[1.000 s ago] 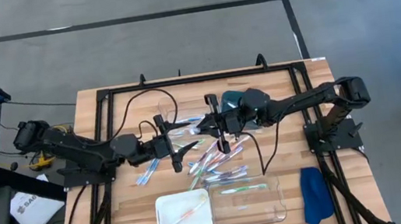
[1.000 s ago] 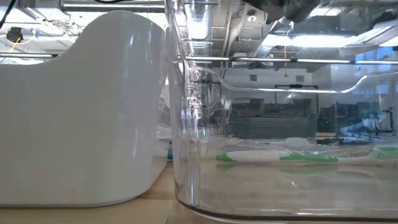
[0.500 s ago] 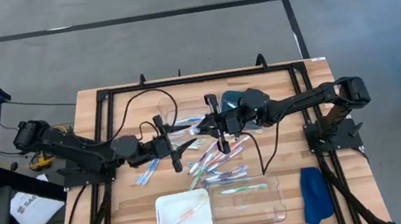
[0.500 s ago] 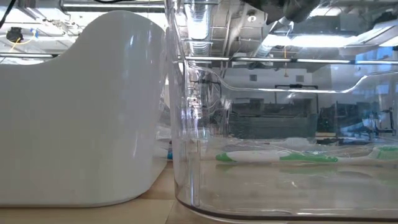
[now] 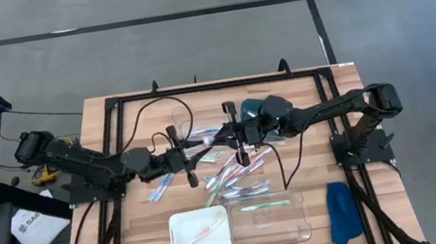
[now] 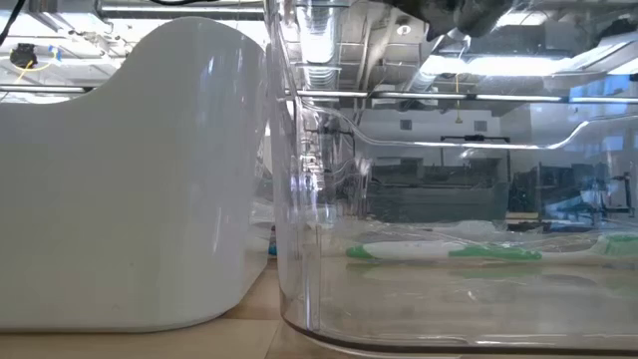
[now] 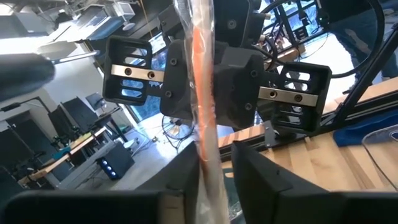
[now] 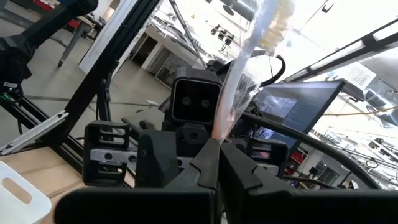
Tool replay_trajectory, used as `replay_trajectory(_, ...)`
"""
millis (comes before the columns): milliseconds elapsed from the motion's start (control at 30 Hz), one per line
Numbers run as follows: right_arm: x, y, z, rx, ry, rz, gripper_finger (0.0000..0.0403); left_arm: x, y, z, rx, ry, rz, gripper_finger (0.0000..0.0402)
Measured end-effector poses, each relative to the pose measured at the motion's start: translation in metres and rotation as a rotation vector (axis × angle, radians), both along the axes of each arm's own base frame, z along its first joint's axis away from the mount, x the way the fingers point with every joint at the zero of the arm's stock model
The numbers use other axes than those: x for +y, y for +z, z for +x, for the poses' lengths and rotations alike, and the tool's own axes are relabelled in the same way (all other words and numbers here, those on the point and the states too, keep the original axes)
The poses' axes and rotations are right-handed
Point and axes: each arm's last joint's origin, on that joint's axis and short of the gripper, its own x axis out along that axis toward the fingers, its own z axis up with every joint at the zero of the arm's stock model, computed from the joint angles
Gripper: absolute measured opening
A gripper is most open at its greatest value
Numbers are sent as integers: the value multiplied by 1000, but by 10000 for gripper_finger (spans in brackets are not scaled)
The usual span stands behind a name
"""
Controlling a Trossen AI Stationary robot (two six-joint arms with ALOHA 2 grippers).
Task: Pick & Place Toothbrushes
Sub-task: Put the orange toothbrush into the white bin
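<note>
An orange toothbrush point(image 7: 205, 93) in a clear wrapper hangs in the air between my two grippers over the middle of the table. It also shows in the right wrist view as the wrapped toothbrush point(image 8: 239, 81). My left gripper point(image 5: 187, 154) and my right gripper point(image 5: 238, 140) face each other, the right one shut on it, the left one still closing around it. Below them several loose toothbrushes point(image 5: 230, 176) lie flat on the wood. A white tray point(image 5: 199, 230) holds an orange-pink one, and a clear tray point(image 5: 295, 229) holds a green one point(image 5: 264, 206). My left gripper point(image 7: 214, 158) has the wrapped toothbrush's lower stretch point(image 7: 210, 146) between its two fingers, coming level from the table's left. The brush rises out of the fingers, clear of the table. My right gripper point(image 8: 219, 146) pinches the wrapped brush's lower end point(image 8: 222, 127) between its two fingers, coming about level from the table's right. The brush slants up away from the fingertips, lifted clear.
A blue cloth point(image 5: 342, 211) lies at the near right corner. A black frame point(image 5: 114, 111) runs around the table. The white tray point(image 6: 130, 170) and the clear tray's wall point(image 6: 299, 199) fill the low view, with the green toothbrush point(image 6: 449, 251) inside.
My left gripper is closing from wide open around the toothbrush that my right gripper holds. Both arms have kept their places and the brush has stayed where it was.
</note>
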Motion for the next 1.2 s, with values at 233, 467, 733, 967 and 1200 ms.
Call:
replay_trajectory(233,1,0,0,3,11,6,2,-3,0,-1,-2,-4,-2,18)
replay_trajectory(467,-3,5,1,22,-4,102,68,-2,0,-2,2,45,-3,32)
replay_trajectory(733,-6,10,7,111,-82,167,182,-3,5,-10,8,83,-6,21)
replay_trajectory(967,-5,13,7,179,-85,168,246,-2,10,-17,17,108,-3,18)
replay_trajectory(1200,-8,39,-24,258,-121,190,255,-9,16,-32,45,185,19,18)
